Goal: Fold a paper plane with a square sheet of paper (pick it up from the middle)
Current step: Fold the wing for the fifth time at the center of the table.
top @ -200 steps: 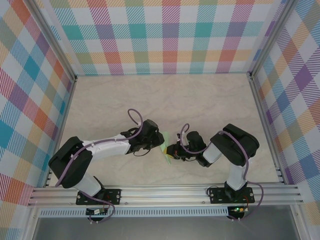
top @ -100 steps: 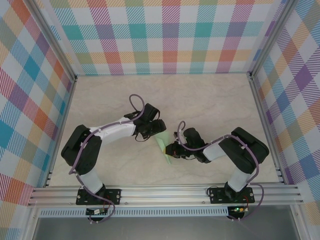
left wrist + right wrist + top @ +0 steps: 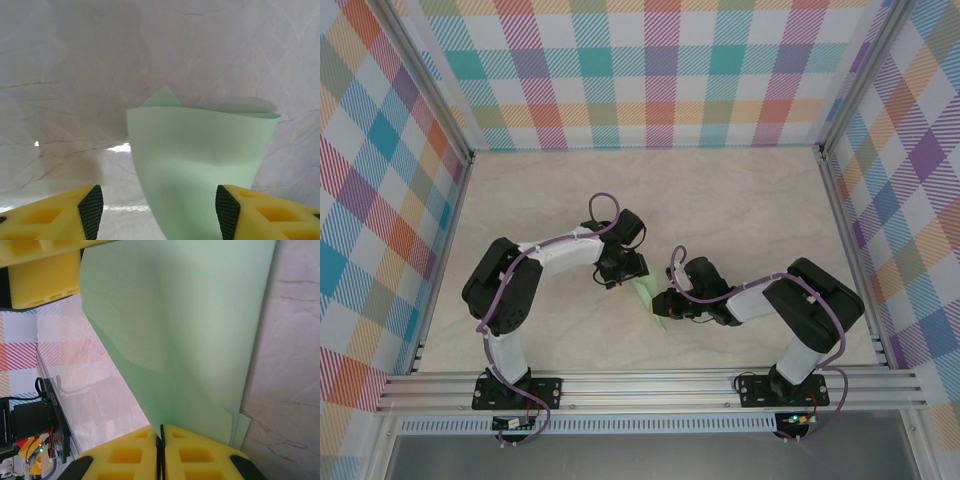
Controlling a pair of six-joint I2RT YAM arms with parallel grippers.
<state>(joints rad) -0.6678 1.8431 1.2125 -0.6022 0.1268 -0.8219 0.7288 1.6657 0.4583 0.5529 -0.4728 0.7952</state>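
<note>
I have my right end effector [image 3: 160, 432] pinched shut on one edge of the thin, pale mint-green sheet of paper [image 3: 190, 340] over the marbled desk [image 3: 740, 200], its free end reaching between the wide-open, empty-handed left end effector [image 3: 156, 210].

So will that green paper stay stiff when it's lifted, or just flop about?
Probably floppy: the green paper curves and bows while pinched by the right fingers. It looks very thin and light, so a nudge would likely bend it rather than slide it. Its layers stand slightly apart at the far edge, so folds may spring open.
</note>
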